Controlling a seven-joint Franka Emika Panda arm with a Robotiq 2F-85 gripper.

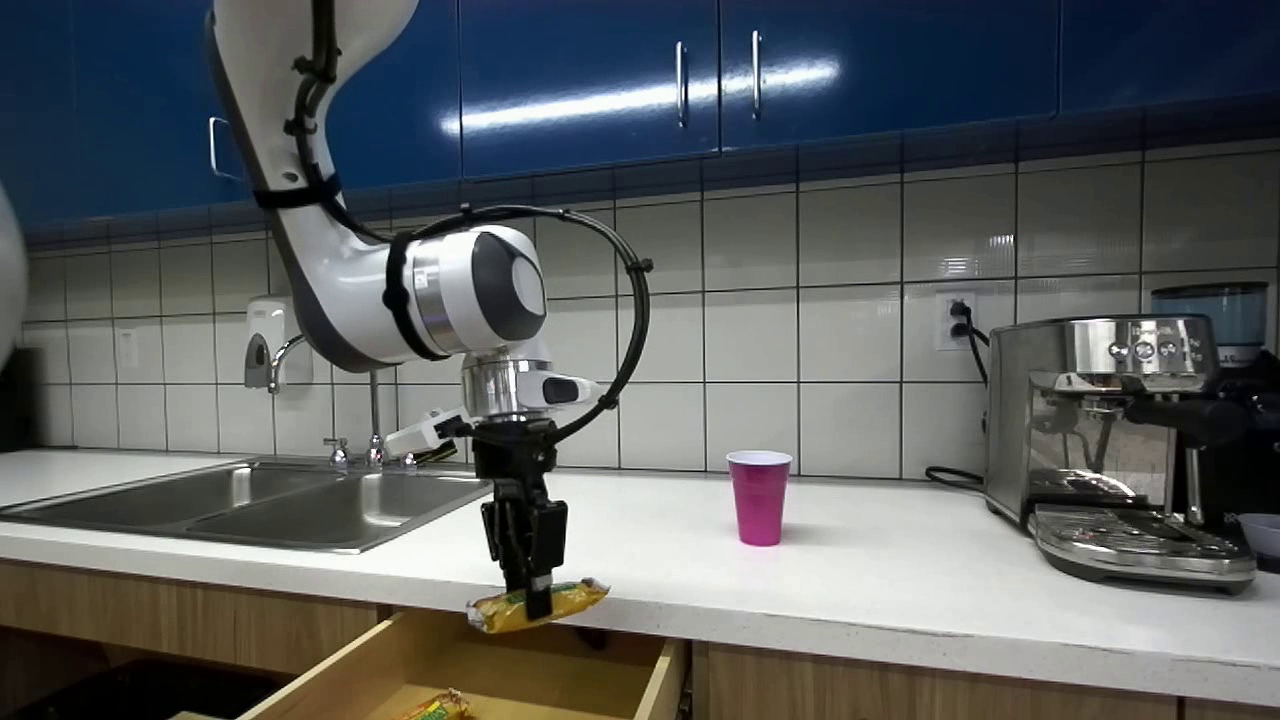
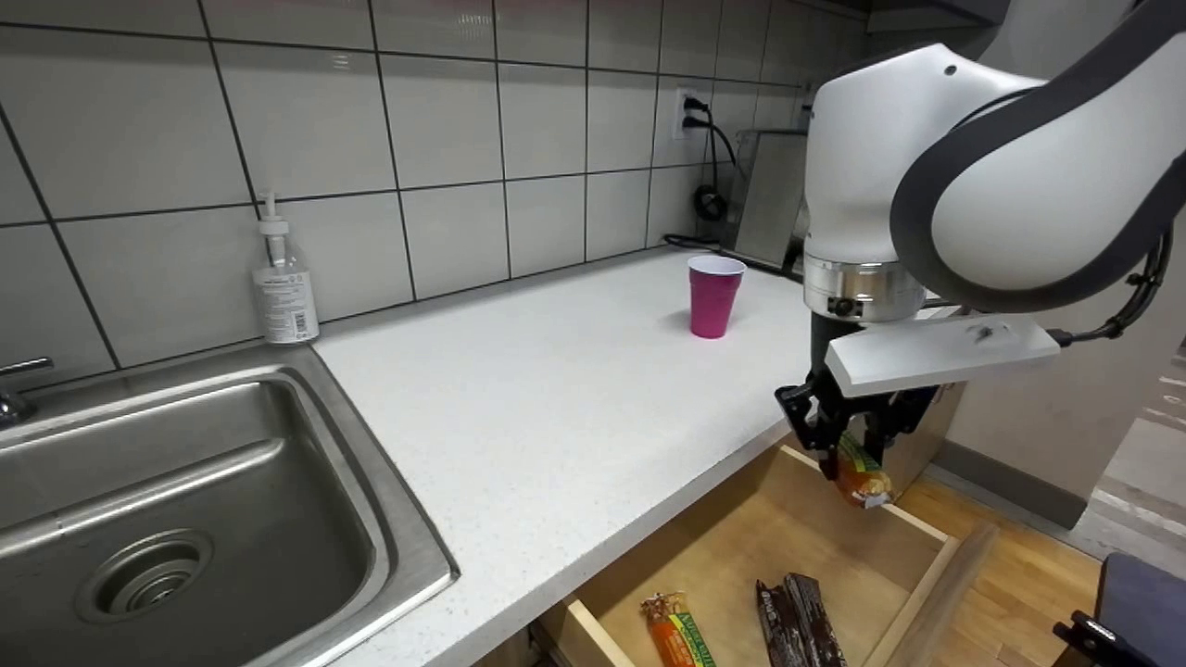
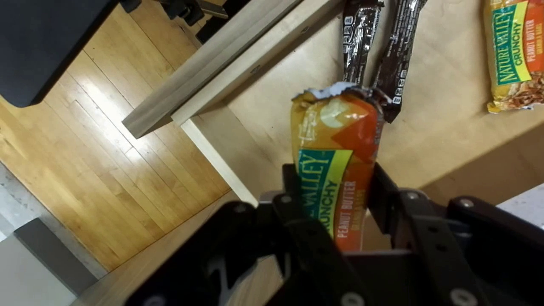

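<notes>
Gripping the granola bar (image 3: pixel 335 168) across its narrow width, likely for balance, ends jutting free, the tool (image 2: pixel 851 456) hangs above an open drawer (image 2: pixel 723 547), two dark-wrapped bars (image 2: pixel 816 619) lying inside, below tool level.

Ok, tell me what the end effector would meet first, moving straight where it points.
Probably the open drawer's floor: the end effector, pinching a Nature Valley peanut butter bar, points down above it. Depth makes the exact spot uncertain.

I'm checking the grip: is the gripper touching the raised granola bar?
Touching: the wrist view shows the gripper clamping the granola bar between its fingers.
</notes>
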